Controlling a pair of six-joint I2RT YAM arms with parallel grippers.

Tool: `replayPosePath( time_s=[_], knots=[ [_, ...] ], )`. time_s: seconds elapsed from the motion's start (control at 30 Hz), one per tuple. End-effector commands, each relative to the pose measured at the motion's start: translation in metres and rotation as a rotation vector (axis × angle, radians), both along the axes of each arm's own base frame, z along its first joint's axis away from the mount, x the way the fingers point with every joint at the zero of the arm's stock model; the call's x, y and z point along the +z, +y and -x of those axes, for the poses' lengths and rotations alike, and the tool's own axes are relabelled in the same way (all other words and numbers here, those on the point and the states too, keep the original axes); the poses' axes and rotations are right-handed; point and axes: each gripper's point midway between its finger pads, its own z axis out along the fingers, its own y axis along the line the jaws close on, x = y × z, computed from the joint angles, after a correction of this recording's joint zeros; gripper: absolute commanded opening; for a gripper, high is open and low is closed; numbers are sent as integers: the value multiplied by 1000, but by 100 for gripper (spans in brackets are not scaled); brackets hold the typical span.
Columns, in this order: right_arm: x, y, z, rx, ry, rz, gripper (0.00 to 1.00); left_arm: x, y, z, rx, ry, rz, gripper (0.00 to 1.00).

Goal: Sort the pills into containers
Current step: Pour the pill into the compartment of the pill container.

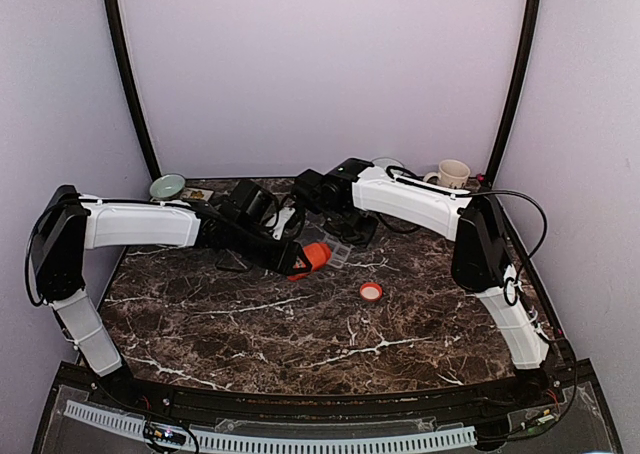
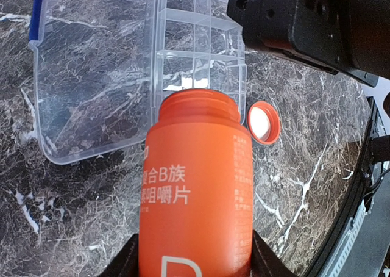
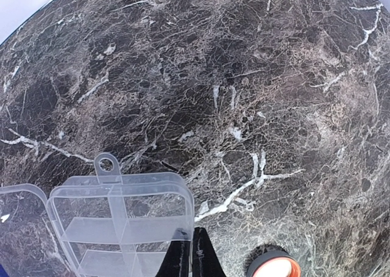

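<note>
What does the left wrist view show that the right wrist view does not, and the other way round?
Only left wrist: the uncapped orange bottle held in the left pincer, and the open lid of the organiser box with its blue latch. Only right wrist: the shut right pincer by the box's corner, and the box's hanging tab. Both: the organiser box and the orange cap lying on the marble table.

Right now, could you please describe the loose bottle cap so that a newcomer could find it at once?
On the dark marble table, look right of the clear organiser box and the orange bottle held in the left tool. The cap lies alone on bare stone: a small orange ring, white inside, facing up, touching nothing.
</note>
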Motion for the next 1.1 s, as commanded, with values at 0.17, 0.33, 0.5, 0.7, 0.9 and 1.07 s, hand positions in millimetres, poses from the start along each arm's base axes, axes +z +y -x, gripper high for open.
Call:
replayPosePath(
  time_s=[0.17,0.33,0.5,0.7,0.9,1.07],
  knots=[
    [38,5,0,20,-85,-16,0,2,2,2,-2,7,-36,0],
    [39,7,0,26,-90,-17,0,2,3,1,1,14,-45,0],
    [42,9,0,34,-102,-17,0,1,5,2,5,22,-60,0],
    [42,12,-1,41,-103,-24,0,3,6,3,11,27,-65,0],
    [42,13,-1,44,-103,-27,0,3,7,1,15,21,-74,0],
    [42,13,-1,47,-105,-26,0,3,8,3,12,30,-80,0]
  ],
)
